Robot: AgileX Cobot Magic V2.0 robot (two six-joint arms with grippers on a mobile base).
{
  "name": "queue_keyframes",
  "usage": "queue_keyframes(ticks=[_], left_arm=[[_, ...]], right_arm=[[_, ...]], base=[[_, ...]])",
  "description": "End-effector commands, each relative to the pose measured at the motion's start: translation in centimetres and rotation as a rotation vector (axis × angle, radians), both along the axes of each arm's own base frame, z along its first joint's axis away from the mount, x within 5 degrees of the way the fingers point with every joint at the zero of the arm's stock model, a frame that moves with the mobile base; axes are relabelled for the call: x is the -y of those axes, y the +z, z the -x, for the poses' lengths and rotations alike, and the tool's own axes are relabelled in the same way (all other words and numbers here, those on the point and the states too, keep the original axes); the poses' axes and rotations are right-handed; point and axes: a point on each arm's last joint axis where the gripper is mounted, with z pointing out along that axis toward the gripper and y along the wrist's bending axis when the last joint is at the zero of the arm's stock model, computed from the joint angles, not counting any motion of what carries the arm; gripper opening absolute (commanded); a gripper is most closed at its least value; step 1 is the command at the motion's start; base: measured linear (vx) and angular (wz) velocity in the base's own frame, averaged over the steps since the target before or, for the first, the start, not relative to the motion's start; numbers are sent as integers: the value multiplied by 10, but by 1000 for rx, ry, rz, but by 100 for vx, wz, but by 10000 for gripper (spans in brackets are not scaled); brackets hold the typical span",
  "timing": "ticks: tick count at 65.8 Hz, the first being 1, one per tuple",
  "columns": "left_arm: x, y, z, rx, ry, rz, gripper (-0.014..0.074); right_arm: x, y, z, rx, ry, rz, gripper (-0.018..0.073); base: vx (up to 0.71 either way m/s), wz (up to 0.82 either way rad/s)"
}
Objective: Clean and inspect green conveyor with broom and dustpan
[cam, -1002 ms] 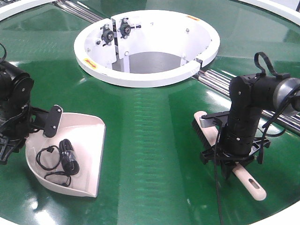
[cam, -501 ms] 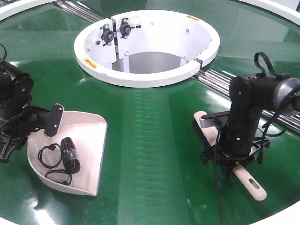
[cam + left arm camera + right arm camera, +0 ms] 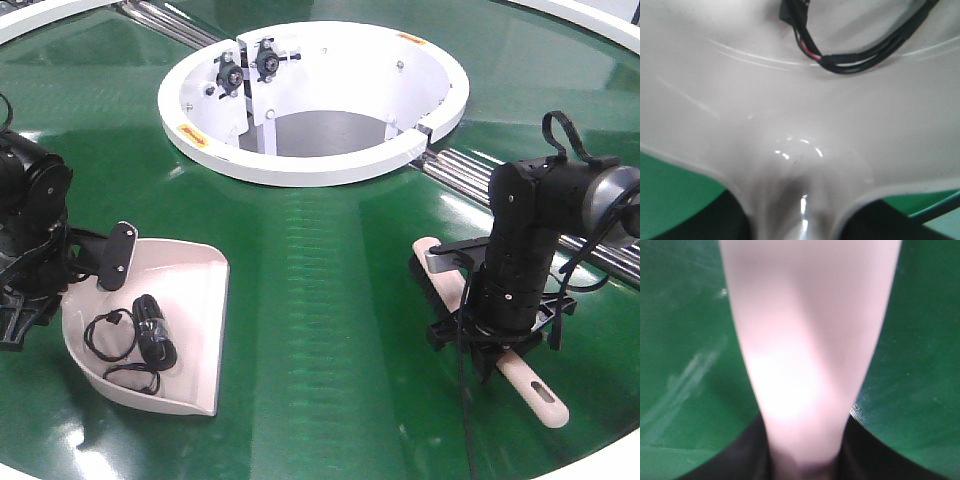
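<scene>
1. Grippers both hold something. The left gripper point(image 3: 92, 262) is pinched tight on the thin handle of the dustpan point(image 3: 195, 300). In the left wrist view, the handle runs down between its dark fingers.
2. The right gripper point(image 3: 497, 338) is pinched on the broom point(image 3: 448, 272), close to the narrow handle end. The part with the hole sticks out past the gripper toward the near edge.
3. The dustpan spreads out in front of the left gripper and sits low on the green belt point(image 3: 320, 300). Its flat open lip is turned toward the right gripper. A black cord point(image 3: 135, 335) lies curled inside it.
4. The broom is long. It runs from the brush end, which is beyond the right gripper toward the white ring point(image 3: 300, 165), back to the handle end on the near side. Dark bristles show on the side that faces the dustpan.
5. The broom and the dustpan are well apart, with bare belt between them.
6. I think the next sweep is a job for the right arm. It would push the broom sideways across the belt, straight toward the open lip.
7. I cannot tell if the bristles touch the belt
</scene>
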Motion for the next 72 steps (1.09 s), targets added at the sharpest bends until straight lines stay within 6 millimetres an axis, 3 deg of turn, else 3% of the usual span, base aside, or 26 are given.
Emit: queue_keyframes(ticks=[1,20,29,39,53,72], left_arm=[[3,23,1,87,46,21,280],[3,30,2,133,101,48,463],[6,37,6,149,118,97,488],[9,47,10,184,129,146,487],[10,72,21,255,137,200,487],[22,112,47,353,187,440,485]], right_arm=[[3,17,4,-16,11,4,215],[3,18,4,-7,20,2,449],[4,21,3,18,35,0,547],[4,34,5,75,40,-13,592],[8,68,10,233,49,-23,592],[11,139,24,632,22,-114,582]], base=[[0,0],[0,0],[0,0],[0,0],[0,0],[0,0]])
